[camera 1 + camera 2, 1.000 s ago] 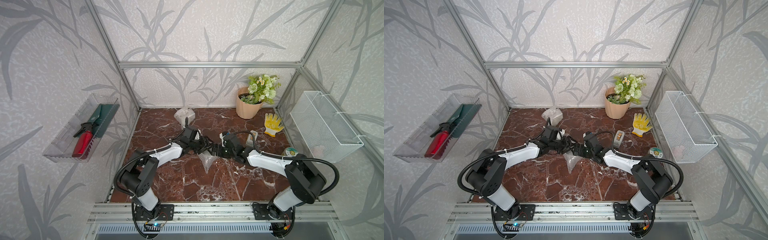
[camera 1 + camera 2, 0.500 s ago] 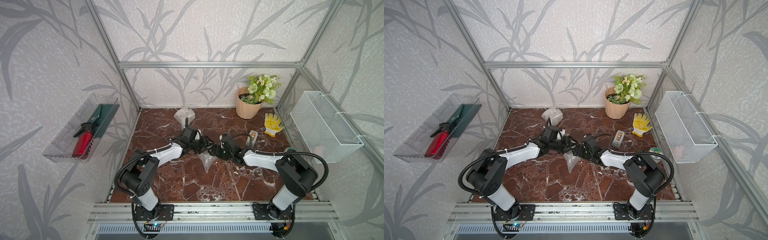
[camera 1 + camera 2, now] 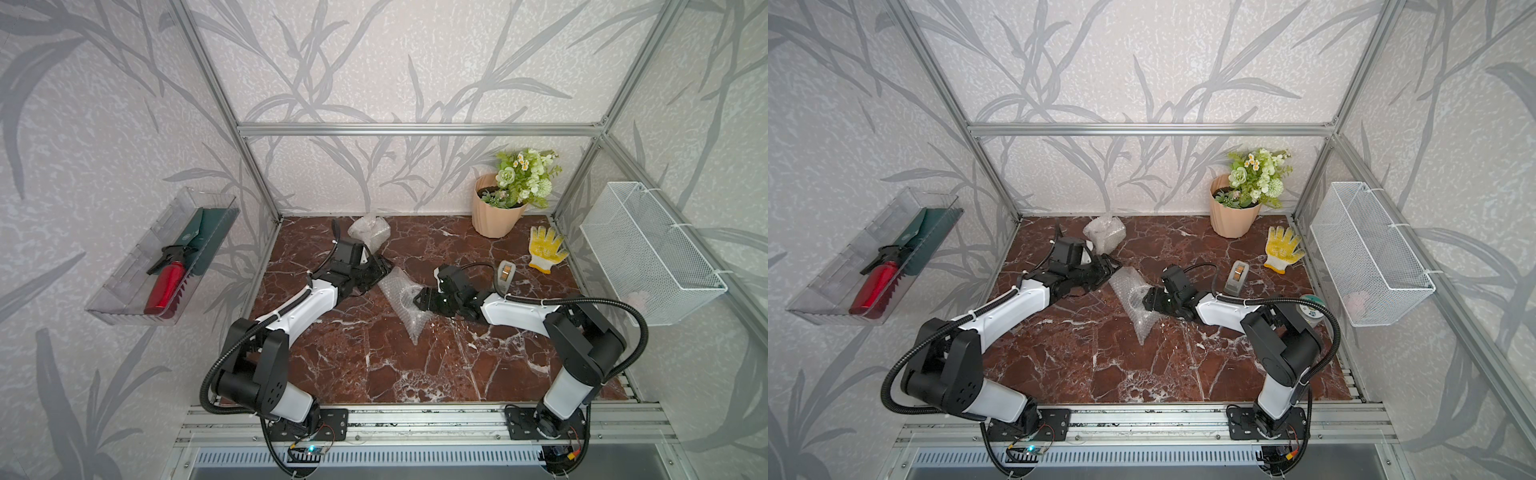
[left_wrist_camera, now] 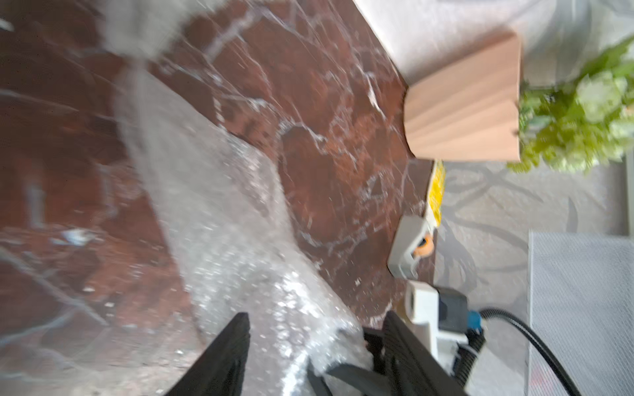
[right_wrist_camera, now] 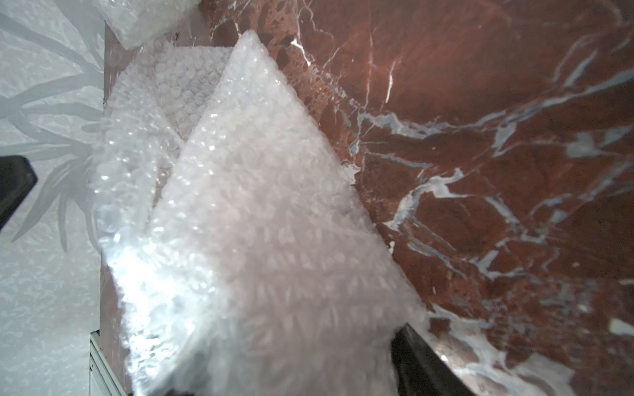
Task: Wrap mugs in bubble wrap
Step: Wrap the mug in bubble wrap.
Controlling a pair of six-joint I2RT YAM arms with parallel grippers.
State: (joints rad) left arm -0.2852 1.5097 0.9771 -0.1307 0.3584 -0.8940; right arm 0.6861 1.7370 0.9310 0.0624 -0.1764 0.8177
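Left arm [image 3: 309, 301] and right arm [image 3: 515, 316] are built from glossy white link shells joined by black joint housings; small screw holes are dotted over the left shoulder housing [image 3: 961, 386]. Black corrugated conduit [image 3: 638, 328] is looped along each arm and held by white cable ties [image 3: 506, 296]. Black base plates [image 3: 334, 424] with thin red wiring are fitted below; left gripper [image 4: 315, 317] fingers [image 4: 226, 356] are black wedges.

A peach ribbed plastic flowerpot [image 3: 494, 218], a yellow knitted glove [image 3: 544, 249] and a grey tape dispenser [image 3: 505, 277] sit on the red-brown marble tabletop [image 3: 374, 365].
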